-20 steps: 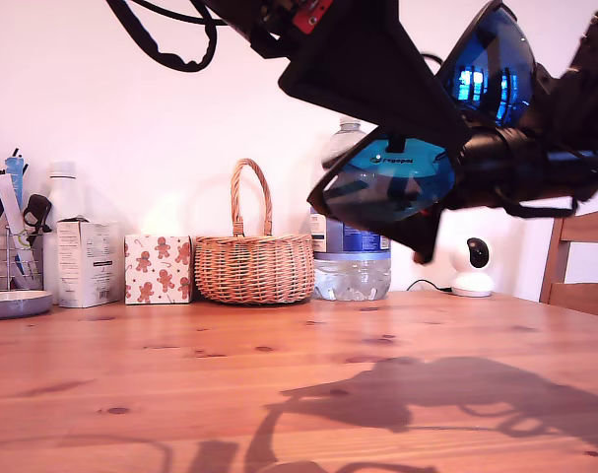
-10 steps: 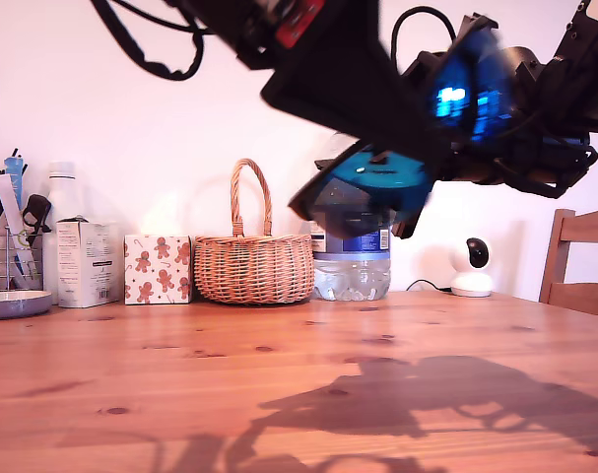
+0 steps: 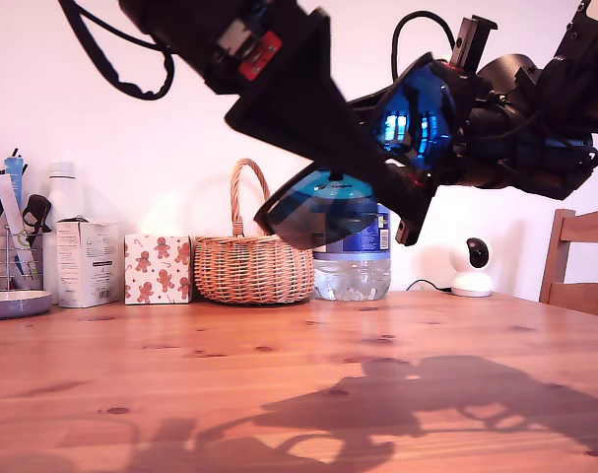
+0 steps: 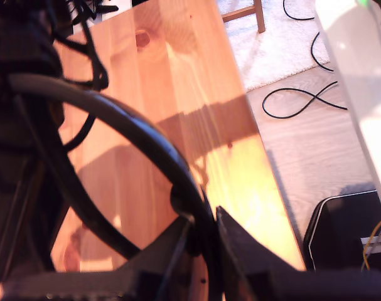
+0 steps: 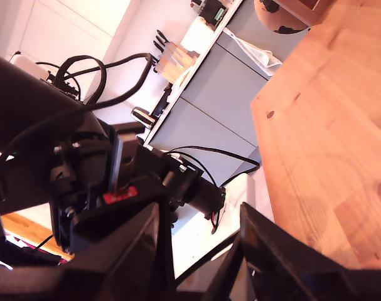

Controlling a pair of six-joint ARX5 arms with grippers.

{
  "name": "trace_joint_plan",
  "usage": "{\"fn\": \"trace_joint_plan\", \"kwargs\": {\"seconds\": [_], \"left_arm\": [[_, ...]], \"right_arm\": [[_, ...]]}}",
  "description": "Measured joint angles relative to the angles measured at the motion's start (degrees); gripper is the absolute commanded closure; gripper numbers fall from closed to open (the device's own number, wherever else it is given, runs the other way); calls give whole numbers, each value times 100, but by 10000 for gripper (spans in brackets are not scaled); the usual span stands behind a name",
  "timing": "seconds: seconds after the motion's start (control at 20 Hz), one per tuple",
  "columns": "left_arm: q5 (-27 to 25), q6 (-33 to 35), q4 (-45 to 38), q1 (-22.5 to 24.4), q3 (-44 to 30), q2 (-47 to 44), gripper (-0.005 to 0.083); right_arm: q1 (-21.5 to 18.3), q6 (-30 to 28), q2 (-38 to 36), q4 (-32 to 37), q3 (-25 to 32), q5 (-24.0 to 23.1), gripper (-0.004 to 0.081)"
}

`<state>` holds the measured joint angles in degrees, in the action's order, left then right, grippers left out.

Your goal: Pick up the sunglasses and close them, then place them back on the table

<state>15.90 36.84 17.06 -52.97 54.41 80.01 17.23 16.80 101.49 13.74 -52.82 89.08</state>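
Observation:
The sunglasses (image 3: 412, 123), black with a blue mirrored lens, hang in the air well above the table (image 3: 180, 394), in the upper right of the exterior view. My first gripper (image 3: 405, 205) reaches down from the exterior view's upper left. It is shut on the black rim (image 4: 146, 138), which runs between its fingertips (image 4: 201, 229). My second gripper (image 3: 458, 128) comes in from the exterior view's right and sits against the glasses' far end. In the second wrist view its fingers (image 5: 154, 244) stand apart with a thin dark strip between them. They are open and do not grip.
Along the back of the table stand a wicker basket (image 3: 254, 266), a water bottle (image 3: 353, 261), a gingerbread-print box (image 3: 159, 268), a white carton (image 3: 87, 261) and a white camera (image 3: 471, 266). A wooden chair (image 3: 579, 261) is at the exterior view's right. Cables lie on the floor (image 4: 303, 100).
My first gripper and the sunglasses have shifted toward the exterior view's left. The upper part of the lens has dropped a little and turned.

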Motion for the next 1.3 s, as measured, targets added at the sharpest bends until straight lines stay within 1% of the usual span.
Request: {"fn": "trace_joint_plan", "kwargs": {"seconds": [0.2,0.4,0.6,0.8,0.95,1.15,1.25,1.3], "left_arm": [[33,140,70,262,0,-2,794],[57,149,70,413,0,-4,794],[138,153,101,463,0,-4,794],[162,153,184,457,0,-7,794],[101,149,232,420,0,-4,794],[-166,118,264,426,0,-4,794],[-210,118,227,422,0,-4,794],[-216,120,221,391,0,-4,794]], "right_arm": [[-44,-83,0,-170,0,-50,408],[-70,-199,0,-247,0,-105,413],[-70,-428,0,-234,0,-116,413],[-76,-468,0,-83,0,-114,413],[-232,-468,0,-74,0,-96,413],[-675,-468,0,-98,0,-155,413],[-831,-472,0,-105,0,-468,418],[-898,-514,0,-98,0,-723,419]]}}
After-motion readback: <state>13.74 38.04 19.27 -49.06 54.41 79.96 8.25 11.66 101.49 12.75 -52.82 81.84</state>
